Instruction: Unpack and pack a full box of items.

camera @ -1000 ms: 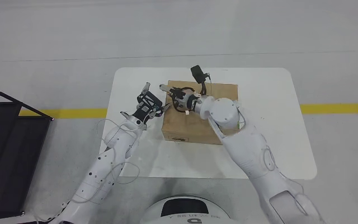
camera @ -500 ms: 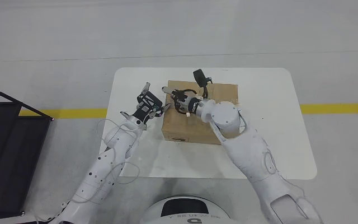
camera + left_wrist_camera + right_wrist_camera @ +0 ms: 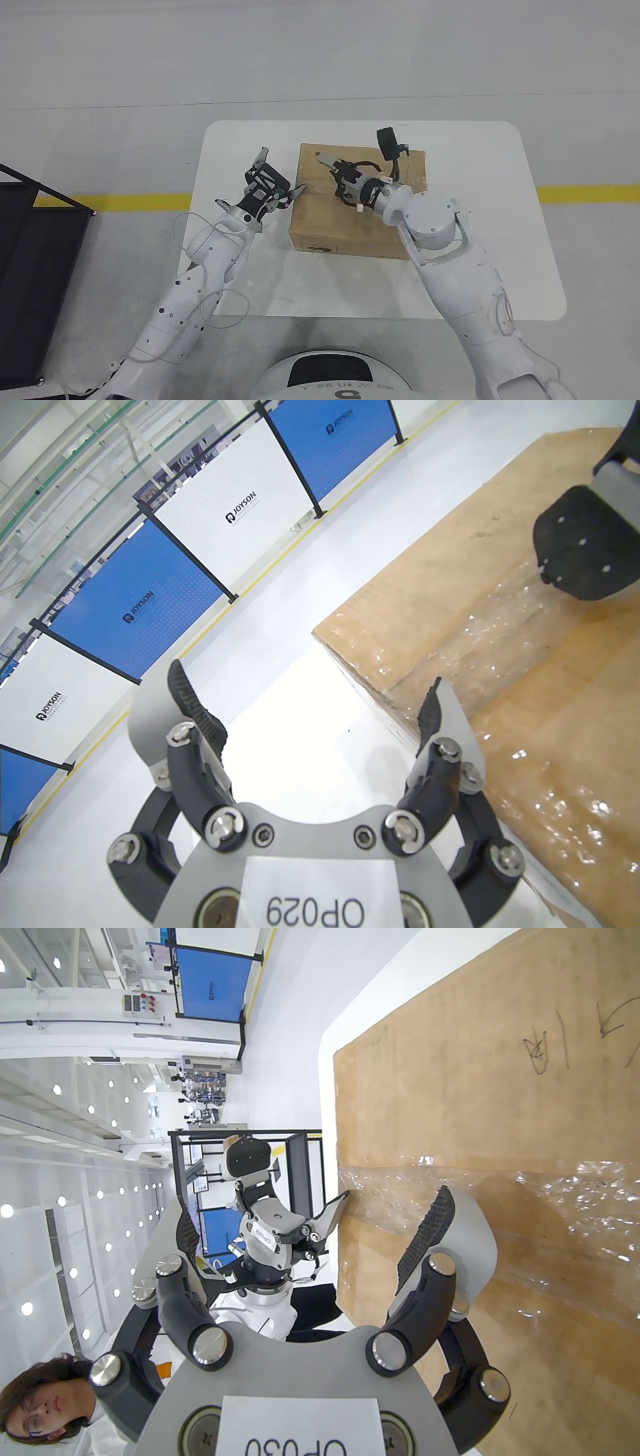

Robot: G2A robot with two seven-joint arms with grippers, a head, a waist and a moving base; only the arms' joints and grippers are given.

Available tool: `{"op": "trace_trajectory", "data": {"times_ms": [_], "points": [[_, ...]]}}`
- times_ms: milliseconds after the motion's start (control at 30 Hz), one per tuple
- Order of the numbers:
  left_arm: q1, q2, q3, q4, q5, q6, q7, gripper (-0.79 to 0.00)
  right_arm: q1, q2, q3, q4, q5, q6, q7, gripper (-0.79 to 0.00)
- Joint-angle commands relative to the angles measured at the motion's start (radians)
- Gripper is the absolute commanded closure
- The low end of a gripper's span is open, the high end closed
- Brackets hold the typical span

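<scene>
Far left on the floor: black metal frame rack (image 3: pixel 28 262), well apart from the table. A yellow floor stripe (image 3: pixel 130 202) runs beneath the table.

White rounded-corner table (image 3: pixel 480 200). The brown cardboard box (image 3: pixel 325 222) sits near its middle, toward the far edge. Flaps are closed, a clear glossy tape strip (image 3: pixel 500 1198) lies along the top seam, and there are pencil scribbles on the lid.

Left gripper (image 3: pixel 280 170) is at the box's left side, fingers spread wide, nothing held. The left wrist view shows the gripper (image 3: pixel 305 680) straddling the box's (image 3: pixel 525 700) upper left edge, one finger over the table and the other at the taped edge. Can't confirm contact.

Right gripper (image 3: pixel 333 170) is over the left half of the box top, arm stretched across the lid from the right. The right wrist view shows this gripper (image 3: pixel 315 1203) wide open and empty, one black-padded finger above the tape on the box (image 3: pixel 475 1078) and the other past the box edge, facing the left gripper. Whether it touches the lid is unclear.
</scene>
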Motion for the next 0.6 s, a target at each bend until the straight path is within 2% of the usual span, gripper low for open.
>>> {"op": "trace_trajectory", "data": {"times_ms": [0,333,567], "points": [[0.0,0.0,0.0,0.0,0.0,0.0,0.0,-0.785,0.01,-0.001,-0.011,0.003,0.001,-0.001,-0.002,-0.785],[0.0,0.0,0.0,0.0,0.0,0.0,0.0,-0.785,0.11,-0.011,-0.056,0.14,0.024,0.017,0.005,-0.785],[0.0,0.0,0.0,0.0,0.0,0.0,0.0,-0.785,0.08,0.003,-0.009,0.113,0.019,0.017,0.021,-0.785]]}}
